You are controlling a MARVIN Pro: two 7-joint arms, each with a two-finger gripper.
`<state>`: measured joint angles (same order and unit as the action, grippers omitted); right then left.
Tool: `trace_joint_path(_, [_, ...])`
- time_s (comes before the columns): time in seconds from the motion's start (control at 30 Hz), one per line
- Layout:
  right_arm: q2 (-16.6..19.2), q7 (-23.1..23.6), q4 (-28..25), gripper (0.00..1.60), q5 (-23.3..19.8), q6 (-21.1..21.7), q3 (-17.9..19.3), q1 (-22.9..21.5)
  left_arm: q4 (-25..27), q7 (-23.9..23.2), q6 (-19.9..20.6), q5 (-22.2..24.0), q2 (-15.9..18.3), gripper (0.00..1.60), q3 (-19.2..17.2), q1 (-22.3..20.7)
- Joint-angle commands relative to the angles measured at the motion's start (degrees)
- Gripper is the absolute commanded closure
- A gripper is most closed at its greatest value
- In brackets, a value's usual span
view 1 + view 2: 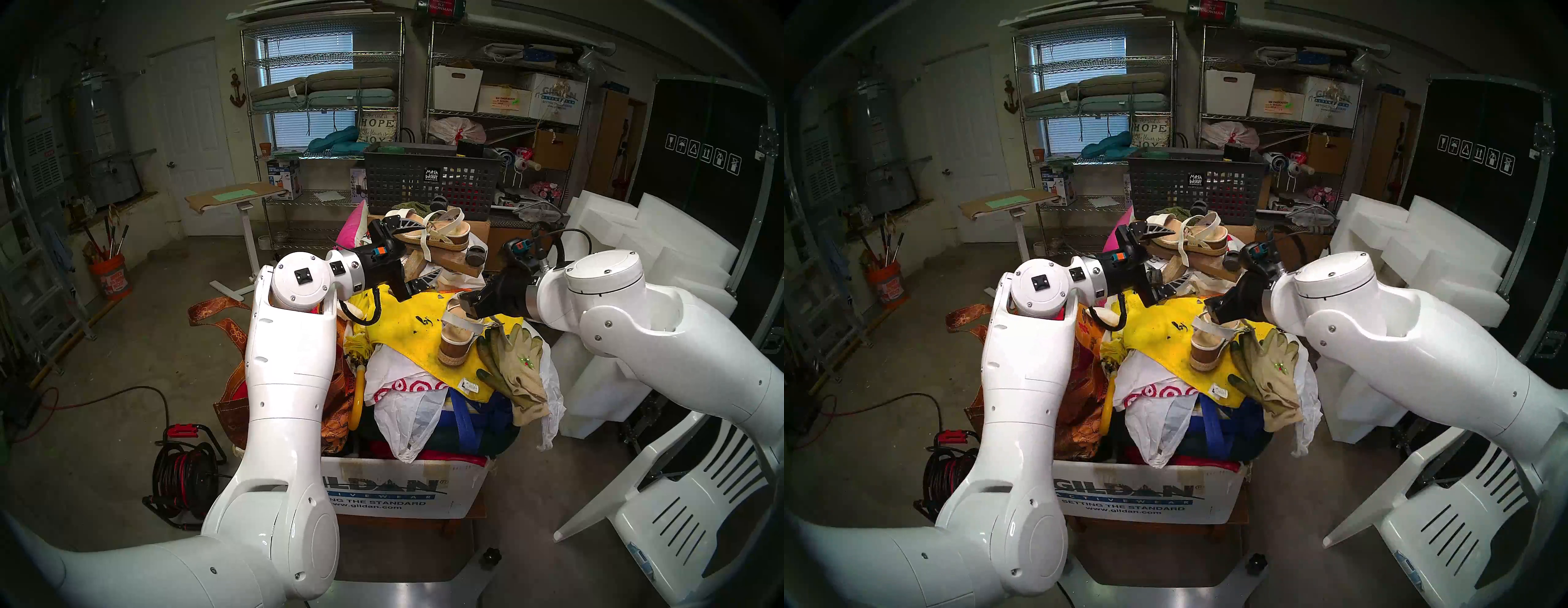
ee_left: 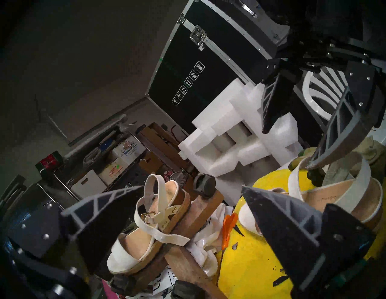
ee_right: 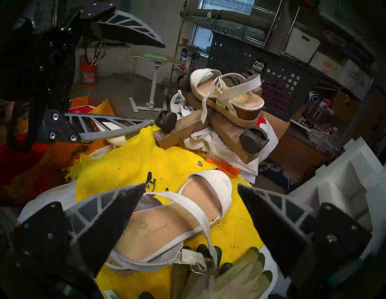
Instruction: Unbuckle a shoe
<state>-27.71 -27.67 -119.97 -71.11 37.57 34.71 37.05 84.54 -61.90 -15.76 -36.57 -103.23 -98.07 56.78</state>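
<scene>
- The sandal (image 3: pixel 173 221) lies on a yellow cloth (image 3: pixel 125 167) atop the heaped box, its heel just beside the work gloves (image 1: pixel 515 365).
- Its ankle strap (image 3: pixel 200 215) trails loose toward the buckle (image 3: pixel 203 266), so the unbuckling looks done.
- The right gripper (image 3: pixel 191 188) hovers over the footbed, fingers spread wide, holding nothing.
- The left gripper (image 2: pixel 192 196) is also wide and empty, facing the twin sandal (image 2: pixel 150 221) perched on wooden blocks (image 2: pixel 200 206), out of the way.
</scene>
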Motion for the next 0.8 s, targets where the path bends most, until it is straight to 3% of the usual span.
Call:
trace_joint_path(0.0, [2.5, -0.9, -2.5, 0.0, 1.6, -3.0, 2.5, -1.1, 3.8, 1.5, 3.6, 2.5, -3.1, 0.0, -1.7, -3.0])
trace_joint_path(0.4, [4.4, -2.9, -4.0, 0.0, 4.8, -7.8, 2.8, 0.7, 6.8, -0.2, 9.6, 2.3, -2.9, 0.0, -3.1, -3.0])
trace_joint_path(0.77, [4.7, -2.9, -4.1, 0.0, 5.5, -9.0, 2.6, 1.1, 7.1, -0.8, 10.6, 2.0, -3.0, 0.0, -3.2, -3.1])
